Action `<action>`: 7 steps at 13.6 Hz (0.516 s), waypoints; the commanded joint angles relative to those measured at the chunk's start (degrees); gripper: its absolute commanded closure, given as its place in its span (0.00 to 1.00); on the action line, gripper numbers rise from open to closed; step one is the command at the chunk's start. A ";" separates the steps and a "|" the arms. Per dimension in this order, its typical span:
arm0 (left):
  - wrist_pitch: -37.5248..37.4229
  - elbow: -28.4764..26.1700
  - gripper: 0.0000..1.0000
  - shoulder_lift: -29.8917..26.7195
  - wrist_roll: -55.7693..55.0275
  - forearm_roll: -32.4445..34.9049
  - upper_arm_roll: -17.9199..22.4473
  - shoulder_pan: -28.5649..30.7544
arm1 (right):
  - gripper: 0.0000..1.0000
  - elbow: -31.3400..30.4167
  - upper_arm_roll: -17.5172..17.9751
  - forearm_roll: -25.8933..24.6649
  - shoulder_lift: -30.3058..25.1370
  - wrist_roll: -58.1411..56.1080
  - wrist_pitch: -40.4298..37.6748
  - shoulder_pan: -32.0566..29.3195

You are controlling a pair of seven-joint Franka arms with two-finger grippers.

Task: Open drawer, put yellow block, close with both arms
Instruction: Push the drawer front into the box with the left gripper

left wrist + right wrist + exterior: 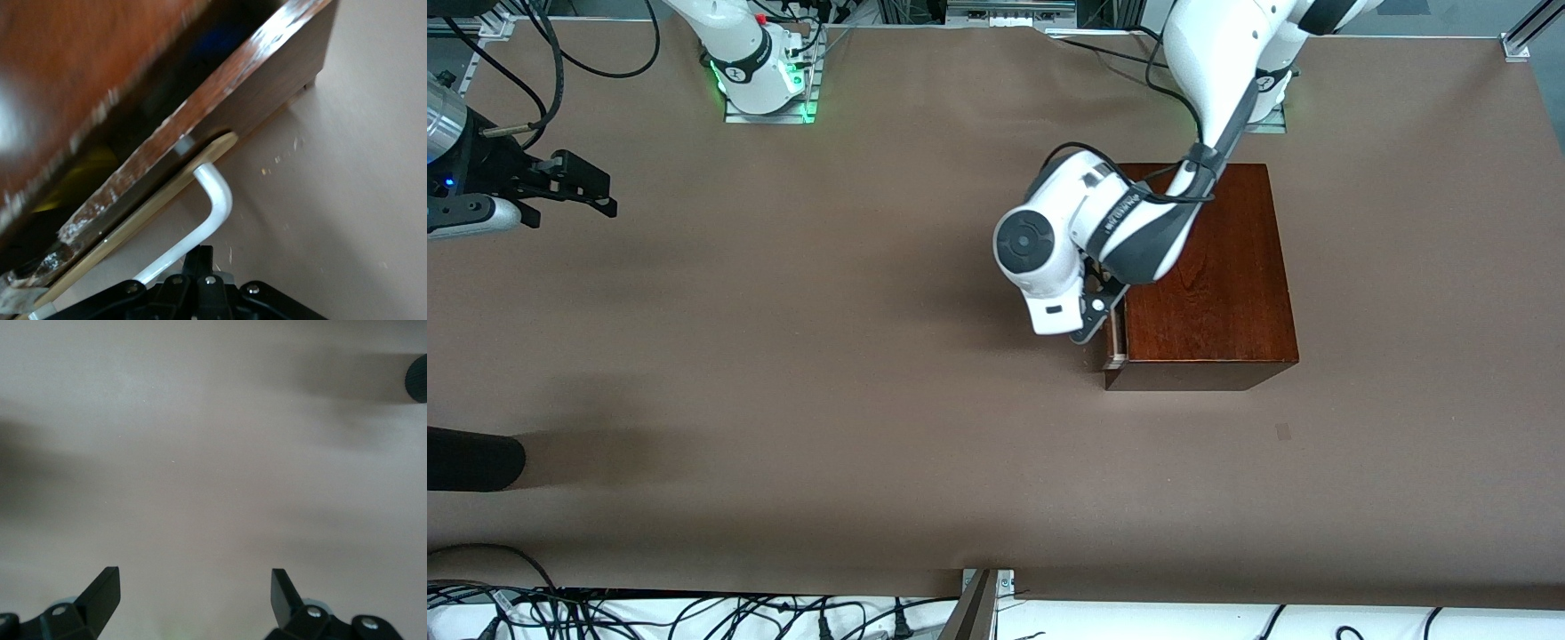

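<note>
Drawer (1113, 342) handle (212, 207) seemingly in left tool (1096, 313).

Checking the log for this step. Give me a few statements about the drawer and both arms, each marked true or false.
1. The left gripper is shut on the drawer's white handle. True.
2. The drawer is pulled fully out. False: it is only a crack open.
3. The right gripper has its jaws open over bare table. True.
4. The yellow block sits on top of the wooden box. False: the top is bare; only a yellow blur shows inside, in the left wrist view.
</note>
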 commanded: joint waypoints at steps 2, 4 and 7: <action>-0.57 -3.60 1.00 -3.55 2.00 3.05 0.65 0.82 | 0.00 0.70 -0.88 1.18 0.07 -0.71 -0.86 0.33; -0.49 -2.72 1.00 -4.95 1.73 2.09 0.48 0.91 | 0.00 0.79 -0.45 1.18 -0.28 -0.71 -0.77 0.33; -0.57 -2.37 0.57 -6.88 1.56 1.90 -1.19 0.99 | 0.00 1.23 -0.01 1.18 -0.11 -0.62 -0.51 0.41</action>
